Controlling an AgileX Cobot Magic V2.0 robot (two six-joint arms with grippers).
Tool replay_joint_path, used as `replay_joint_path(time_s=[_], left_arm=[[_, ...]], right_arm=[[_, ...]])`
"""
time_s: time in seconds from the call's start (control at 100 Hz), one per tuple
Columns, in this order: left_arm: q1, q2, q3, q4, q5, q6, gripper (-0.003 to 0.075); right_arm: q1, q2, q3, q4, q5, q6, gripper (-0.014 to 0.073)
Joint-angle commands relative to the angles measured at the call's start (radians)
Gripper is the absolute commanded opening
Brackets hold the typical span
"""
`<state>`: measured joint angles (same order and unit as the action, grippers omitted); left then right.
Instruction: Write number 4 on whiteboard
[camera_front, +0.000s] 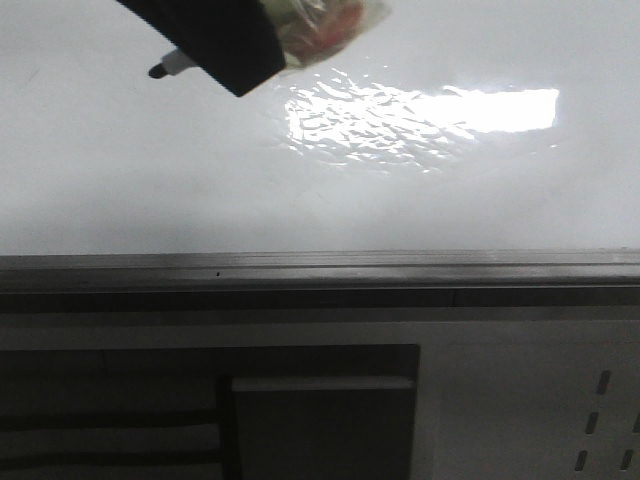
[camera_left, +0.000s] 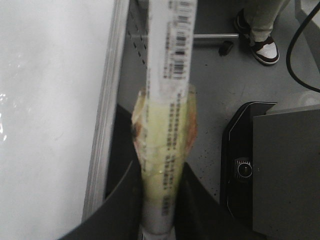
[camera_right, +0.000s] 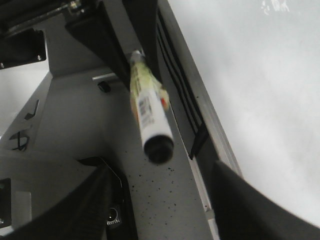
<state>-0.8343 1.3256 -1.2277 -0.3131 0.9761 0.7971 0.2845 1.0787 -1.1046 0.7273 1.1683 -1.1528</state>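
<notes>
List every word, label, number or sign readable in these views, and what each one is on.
Nothing here can be read.
Marker: a printed label with barcodes and fine text runs along its barrel, too small and blurred to read.
Same marker, right wrist view: a small barcode patch, unreadable.
Whiteboard: no writing visible, only glare; no number 4 yet.
Left gripper is shut on the marker; its tip shows in the front view.

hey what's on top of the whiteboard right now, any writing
On the whiteboard, only bright glare shows; no strokes. The left end effector with its marker covers the top corner.
</notes>
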Motion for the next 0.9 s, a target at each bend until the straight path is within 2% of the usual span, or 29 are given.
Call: replay_joint_path(time_s=[0.0, 0.17, 0.3, 0.75, 0.89], left_arm=[[-0.02, -0.01, -0.058, -0.029, -0.039, 0.007, -0.002], [-0.025, -0.006, -0.069, -0.029, -0.047, 0.03, -0.002], [-0.025, -0.006, -0.069, -0.029, -0.047, 0.048, -0.002], [-0.025, -0.006, -0.069, -0.029, -0.051, 0.055, -0.002], [-0.025, -0.006, -0.069, -0.029, -0.051, 0.055, -0.002]], right_arm=[[0.049, 0.016, -0.035, 0.025, -0.07, -0.059, 0.0381], [0.134, 0.055, -0.035, 0.025, -0.141, -0.07, 0.038], [0.153, 0.073, -0.035, 0.027, -0.173, -0.07, 0.0362], [0.155, 0.077, -0.035, 0.051, -0.162, -0.07, 0.0157], [0.155, 0.077, -0.035, 0.051, -0.16, -0.07, 0.0055]])
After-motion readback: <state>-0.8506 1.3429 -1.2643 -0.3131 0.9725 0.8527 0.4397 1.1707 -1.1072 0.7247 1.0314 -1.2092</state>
